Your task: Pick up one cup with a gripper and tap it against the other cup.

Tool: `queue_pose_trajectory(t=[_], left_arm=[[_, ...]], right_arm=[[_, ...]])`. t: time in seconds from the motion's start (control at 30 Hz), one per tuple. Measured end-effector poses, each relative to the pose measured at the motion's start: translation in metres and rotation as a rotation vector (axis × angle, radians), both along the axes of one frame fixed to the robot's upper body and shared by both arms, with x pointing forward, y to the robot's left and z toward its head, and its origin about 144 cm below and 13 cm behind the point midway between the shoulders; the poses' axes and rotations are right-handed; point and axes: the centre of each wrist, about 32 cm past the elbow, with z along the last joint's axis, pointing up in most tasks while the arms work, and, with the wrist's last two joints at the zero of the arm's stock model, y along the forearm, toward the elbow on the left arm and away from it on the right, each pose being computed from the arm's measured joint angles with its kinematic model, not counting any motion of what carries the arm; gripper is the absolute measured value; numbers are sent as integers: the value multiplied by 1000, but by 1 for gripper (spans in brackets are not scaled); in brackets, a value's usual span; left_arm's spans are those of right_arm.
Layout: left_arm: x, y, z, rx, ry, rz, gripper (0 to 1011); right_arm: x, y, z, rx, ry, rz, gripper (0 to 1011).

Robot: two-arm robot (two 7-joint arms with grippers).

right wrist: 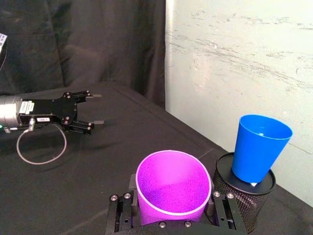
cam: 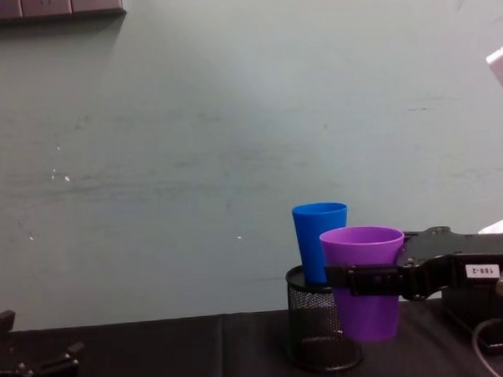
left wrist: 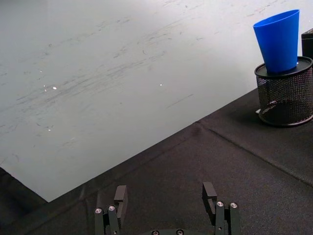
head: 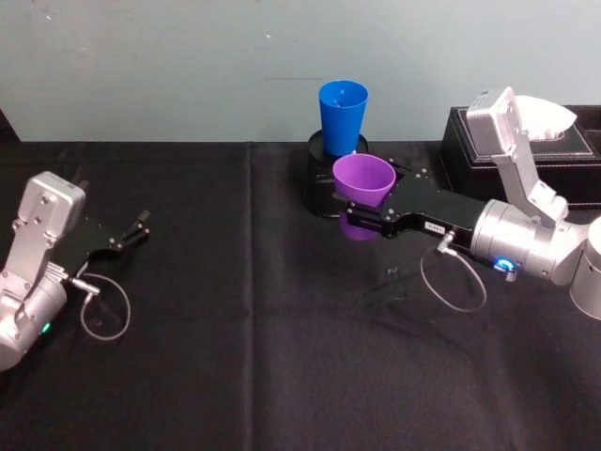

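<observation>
The purple cup [head: 363, 181] stands upright in my right gripper [head: 364, 218], which is shut on its body and holds it off the black table. The blue cup [head: 343, 115] sits upright on an upturned black wire-mesh pen holder [head: 319, 183] just behind it. In the right wrist view the purple cup [right wrist: 172, 188] is close beside the blue cup [right wrist: 259, 147], with a small gap between them. From the chest, the purple cup [cam: 365, 275] overlaps the blue cup [cam: 319, 236]. My left gripper [head: 131, 233] rests open at the far left of the table, holding nothing.
A black tissue box [head: 526, 155] stands at the back right, behind my right arm. The pale wall runs close behind the mesh holder [left wrist: 285, 93]. Black cloth covers the table [head: 254, 319], which lies bare between the two arms.
</observation>
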Motion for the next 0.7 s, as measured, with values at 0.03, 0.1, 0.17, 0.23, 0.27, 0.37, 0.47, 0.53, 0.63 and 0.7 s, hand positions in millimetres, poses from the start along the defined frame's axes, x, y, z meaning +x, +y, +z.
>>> queue_pose_trajectory(t=[0.03, 0.1, 0.17, 0.23, 0.27, 0.37, 0.47, 0.53, 0.63, 0.7], left_arm=[[0, 0, 0, 0, 0, 0, 1005], [0, 0, 0, 0, 0, 0, 1005], [0, 0, 0, 0, 0, 0, 1005], [0, 0, 0, 0, 0, 0, 1005], [0, 0, 0, 0, 0, 0, 1005], [0, 0, 0, 0, 0, 0, 1005], [0, 0, 0, 0, 0, 0, 1005], [0, 0, 0, 0, 0, 0, 1005], [0, 0, 0, 0, 0, 0, 1005], [0, 0, 0, 0, 0, 0, 1005]], right_arm=[[0, 0, 0, 0, 0, 0, 747], [0, 0, 0, 0, 0, 0, 747], [0, 0, 0, 0, 0, 0, 747], [0, 0, 0, -1, 0, 0, 746], [0, 0, 0, -1, 0, 0, 747], [0, 0, 0, -1, 0, 0, 747], [0, 0, 0, -1, 0, 0, 747], [0, 0, 0, -1, 0, 0, 747], [0, 0, 0, -1, 0, 0, 747], [0, 0, 0, -1, 0, 0, 747]])
